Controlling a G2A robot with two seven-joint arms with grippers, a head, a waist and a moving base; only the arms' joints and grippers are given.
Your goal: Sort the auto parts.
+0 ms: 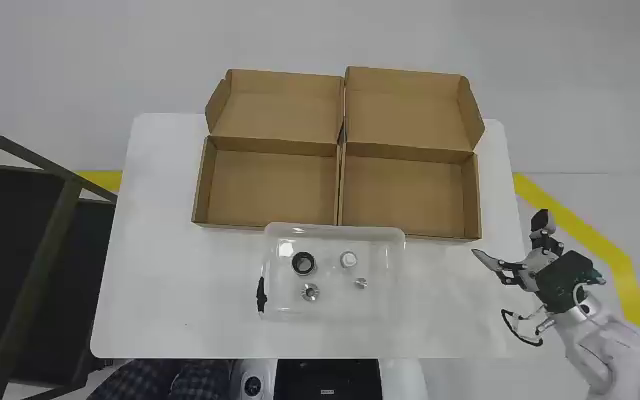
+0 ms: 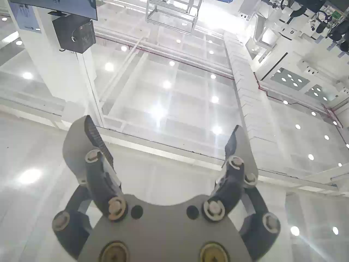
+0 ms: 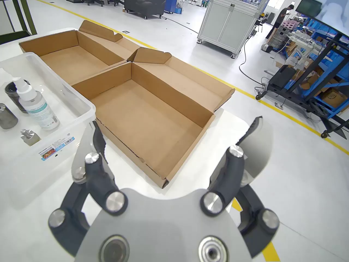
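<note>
A clear plastic tray [image 1: 335, 229] stands at the table's front centre. In it are a black ring-shaped part [image 1: 303, 264], a small white bottle [image 1: 348, 259] and two small metal parts [image 1: 310, 291] [image 1: 361, 282]. The right wrist view shows the bottle [image 3: 35, 104], a dark cylinder [image 3: 13, 89], a steel cylinder [image 3: 6, 115] and a small metal fitting [image 3: 29, 136] in that tray [image 3: 68, 88]. My right gripper [image 1: 500, 290] [image 3: 176, 126] hangs open and holds nothing at the table's front right corner, apart from the tray. My left gripper [image 2: 163, 126] is open, holds nothing and points up at the ceiling.
Two open cardboard boxes sit side by side behind the tray, the left one [image 1: 268, 188] and the right one [image 1: 405, 195] [image 3: 147, 118], both bare inside. A small black object [image 1: 261, 295] lies at the tray's left side. A dark metal frame [image 1: 40, 260] stands left of the white table [image 1: 160, 250].
</note>
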